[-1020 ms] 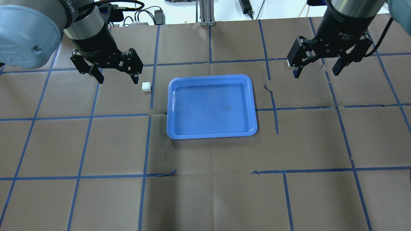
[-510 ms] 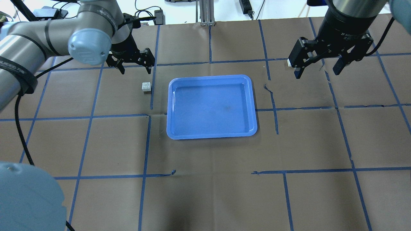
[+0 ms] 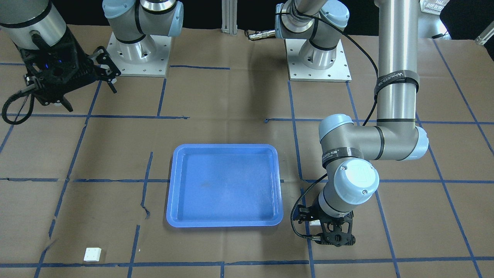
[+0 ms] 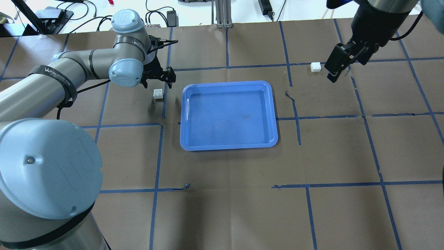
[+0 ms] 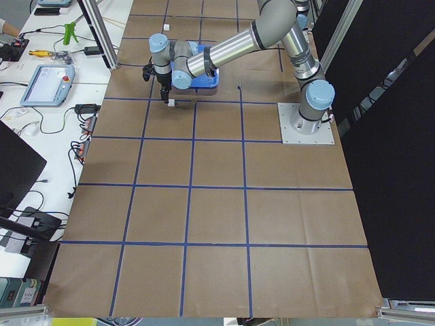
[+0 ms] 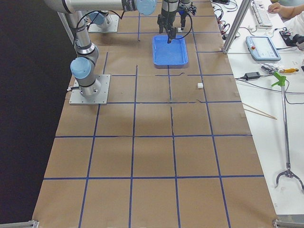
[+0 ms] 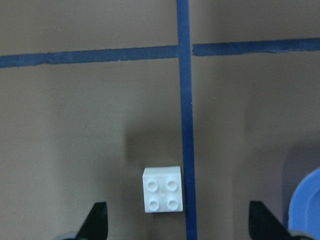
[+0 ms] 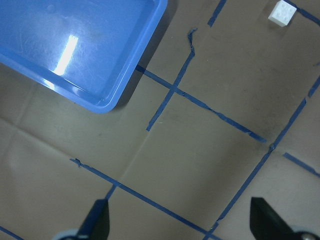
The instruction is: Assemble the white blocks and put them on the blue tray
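Bright even light, glare on blue tray

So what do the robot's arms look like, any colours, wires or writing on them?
Both arms are silver-grey tubes with pale blue round joint caps. The left arm carries a black cable under black straps with white lettering. The left gripper and right gripper are black, each with two fingers.

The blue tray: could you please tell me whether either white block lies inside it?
No, the blue tray holds nothing; one white block sits on the table beside it, the other white block farther off.
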Controlling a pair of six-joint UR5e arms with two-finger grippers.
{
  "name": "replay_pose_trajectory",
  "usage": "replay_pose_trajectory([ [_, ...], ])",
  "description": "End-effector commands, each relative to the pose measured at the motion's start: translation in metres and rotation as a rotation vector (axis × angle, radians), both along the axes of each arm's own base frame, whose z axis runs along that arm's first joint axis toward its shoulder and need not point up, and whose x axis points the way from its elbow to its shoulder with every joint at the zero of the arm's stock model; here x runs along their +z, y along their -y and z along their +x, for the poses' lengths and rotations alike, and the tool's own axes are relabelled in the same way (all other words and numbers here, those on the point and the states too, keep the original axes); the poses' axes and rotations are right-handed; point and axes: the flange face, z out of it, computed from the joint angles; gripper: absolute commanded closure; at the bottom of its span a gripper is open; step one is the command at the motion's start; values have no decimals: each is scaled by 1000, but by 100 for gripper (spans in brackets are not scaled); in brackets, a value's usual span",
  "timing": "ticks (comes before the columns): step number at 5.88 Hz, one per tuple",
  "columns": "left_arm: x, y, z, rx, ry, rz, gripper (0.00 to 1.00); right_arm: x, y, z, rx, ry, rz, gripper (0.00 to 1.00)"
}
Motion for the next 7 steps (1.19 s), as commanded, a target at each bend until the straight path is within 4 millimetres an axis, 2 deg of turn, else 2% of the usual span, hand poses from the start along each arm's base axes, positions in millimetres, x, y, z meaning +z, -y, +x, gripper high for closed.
replay_pose_trajectory([
  [1,-17,-3,1,10,2,19,1,-11,27,-41,366,12,-27,0],
  [2,-16,-3,0,1,6,18,1,-13,49,-60,585,3,-55,1],
  [3,-18,-4,3,4,5,22,9,-18,79,-92,787,7,-60,0],
  [4,-19,-4,3,7,4,25,43,-22,120,-113,948,10,-77,0],
  [5,-18,-4,3,10,2,22,79,-21,168,-127,1025,-4,-99,0],
  [6,-15,-3,4,10,4,18,97,-24,205,-130,1029,47,-131,0],
  [7,-10,-2,5,8,4,10,100,-48,232,-130,1017,121,-156,0],
])
